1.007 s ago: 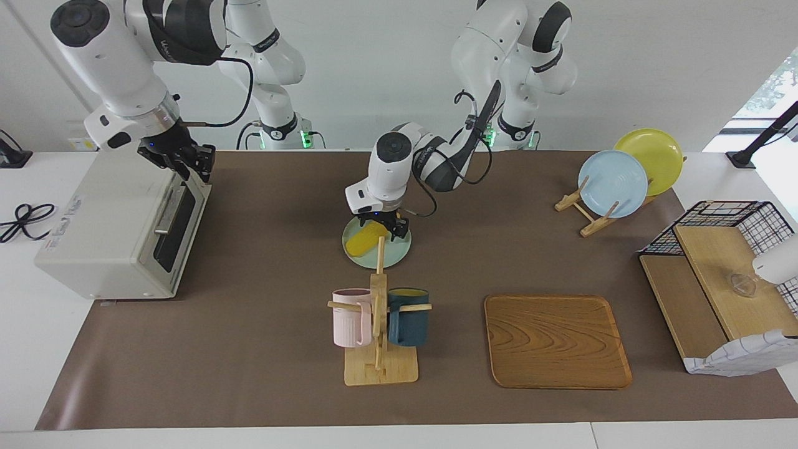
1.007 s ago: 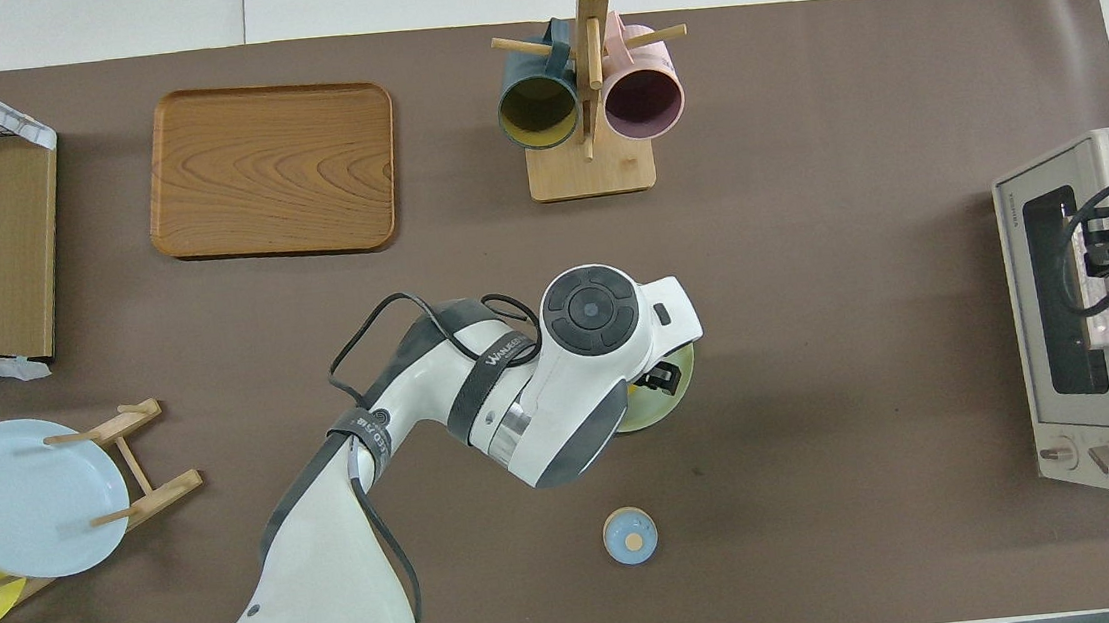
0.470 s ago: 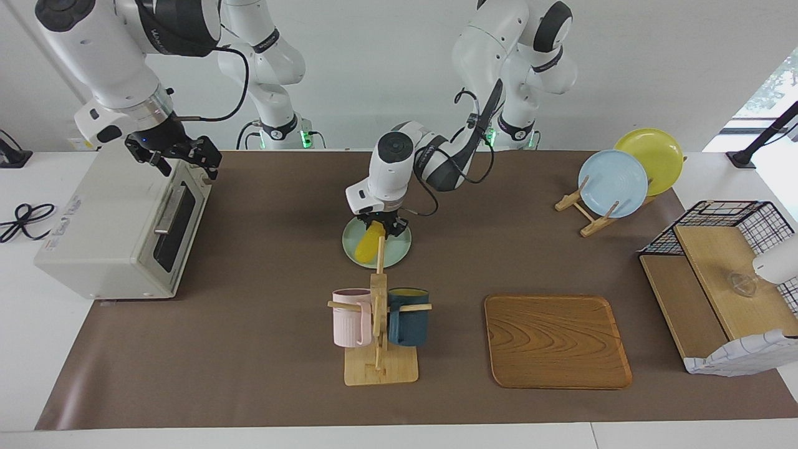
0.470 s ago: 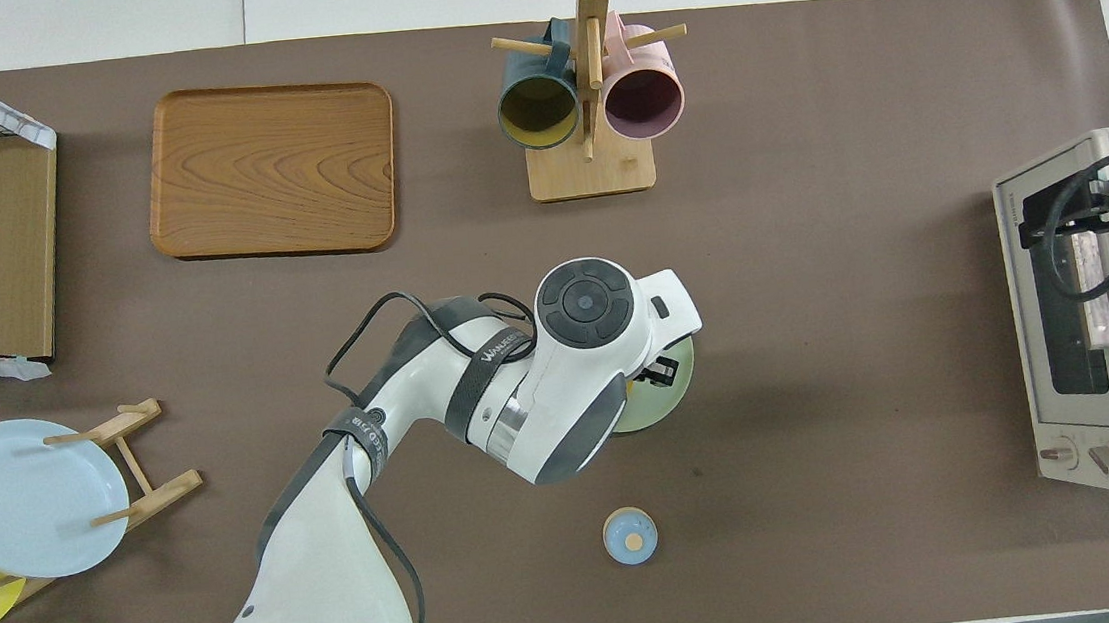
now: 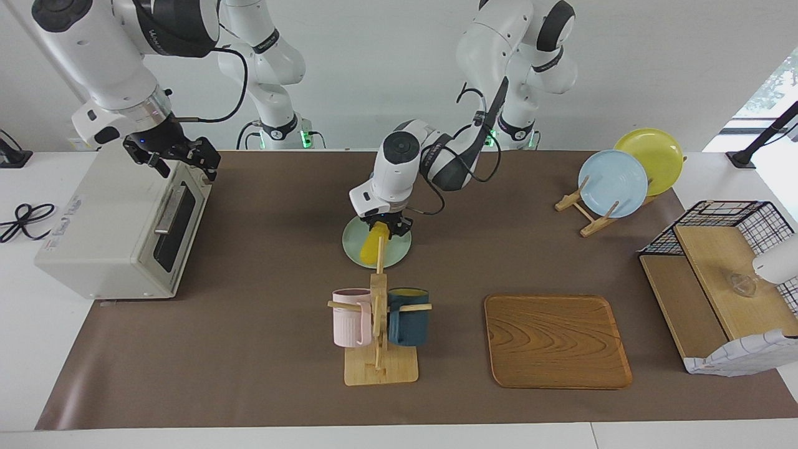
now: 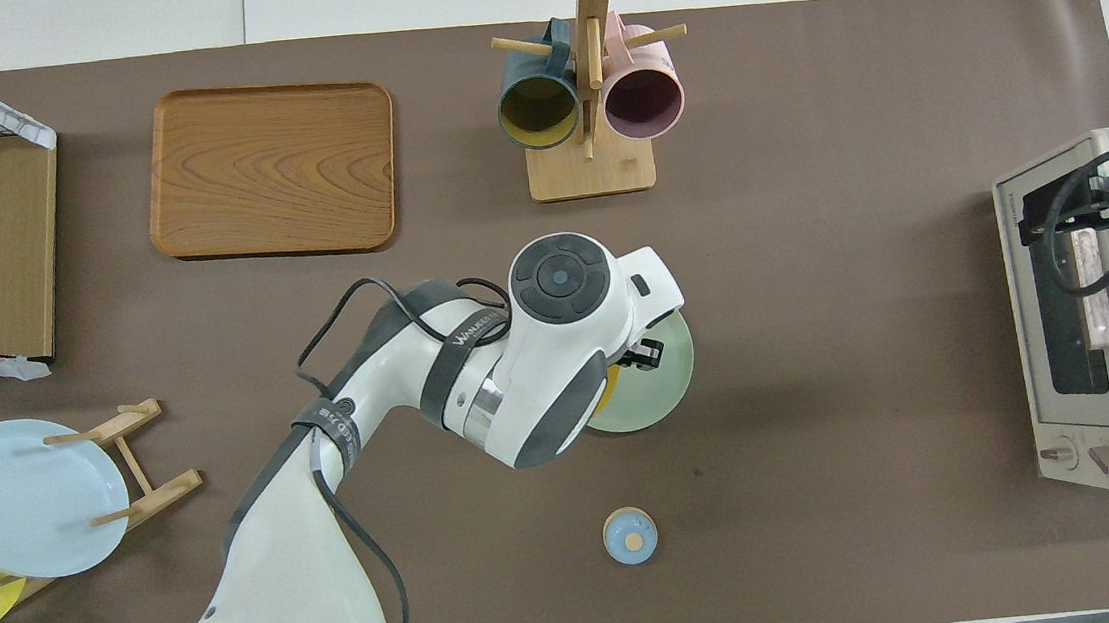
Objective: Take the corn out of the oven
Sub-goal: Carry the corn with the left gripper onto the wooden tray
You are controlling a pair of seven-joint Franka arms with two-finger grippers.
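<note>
Brown mat (image 5: 249,349) over a white desk, white wall at the back. Near the middle of the facing view, left claw (image 5: 384,229) clenched on the top end of the corn (image 5: 373,247). Corn out of the oven (image 5: 106,237), hanging tilted over the green plate (image 5: 399,249), low end pointing to seven o'clock. Touching the plate or not: hard to tell. Right claw (image 5: 177,159) spread wide, holding nothing, waiting over the oven's top edge.

Best way to do this step, at a guess: hold tight, with only one end gripped and an easy swing likely. Go slow and straight. Keep well off the mug rack (image 5: 379,368), just at six o'clock from the plate.

Oven at nine o'clock of that view, door looking shut, nothing to see through the dark glass. Pink mug (image 5: 350,317) and blue mug (image 5: 408,316) hung sideways on the rack, nothing seen inside from overhead. Wire basket (image 5: 748,212) at three o'clock, with wooden boards in it.
</note>
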